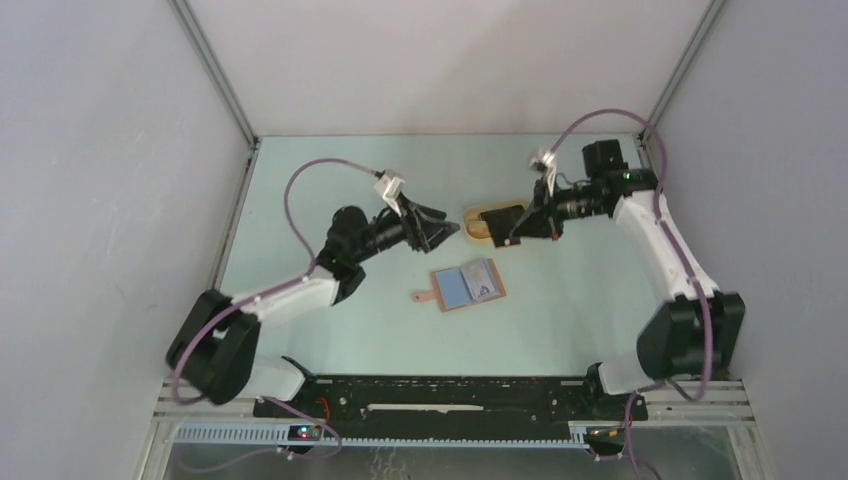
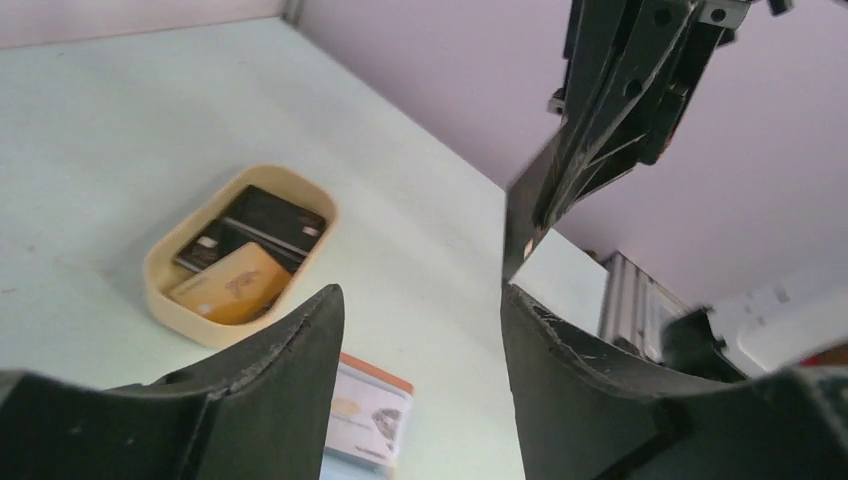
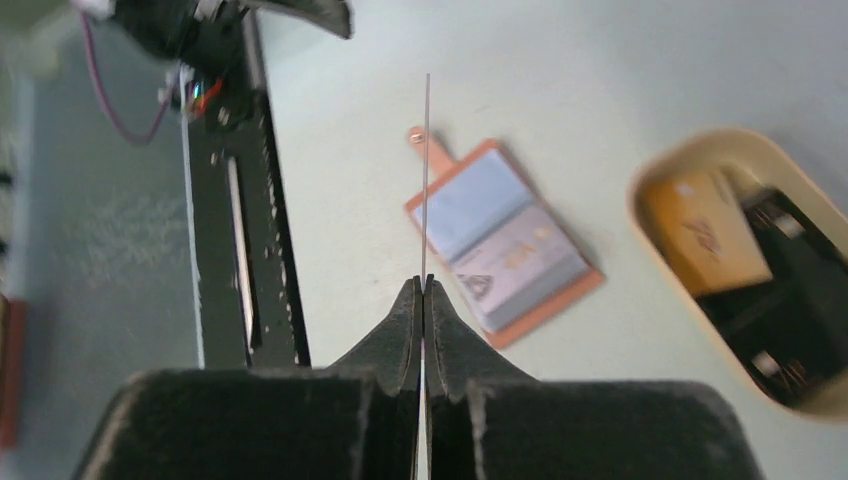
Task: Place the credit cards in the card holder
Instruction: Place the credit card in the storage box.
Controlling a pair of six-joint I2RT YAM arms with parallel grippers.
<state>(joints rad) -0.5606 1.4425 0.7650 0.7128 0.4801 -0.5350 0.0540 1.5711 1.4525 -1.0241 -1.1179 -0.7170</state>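
Right gripper (image 3: 423, 288) clamping a thin dark card (image 2: 518, 225) edge-on, left gripper (image 2: 420, 305) standing open, card holder (image 1: 468, 286) lying open, tray (image 2: 150, 272) holding more cards (image 2: 230, 285)

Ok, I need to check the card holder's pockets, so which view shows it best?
Right wrist: the card holder lies open and whole, pockets up. Top external shows the card holder whole but small; left wrist catches only a corner of the card holder at the bottom edge.

Table (image 1: 330, 180): card holder (image 1: 468, 286) lying open at centre. Beige tray (image 1: 467, 215) behind it, between left gripper (image 1: 452, 230) and right gripper (image 1: 516, 237).
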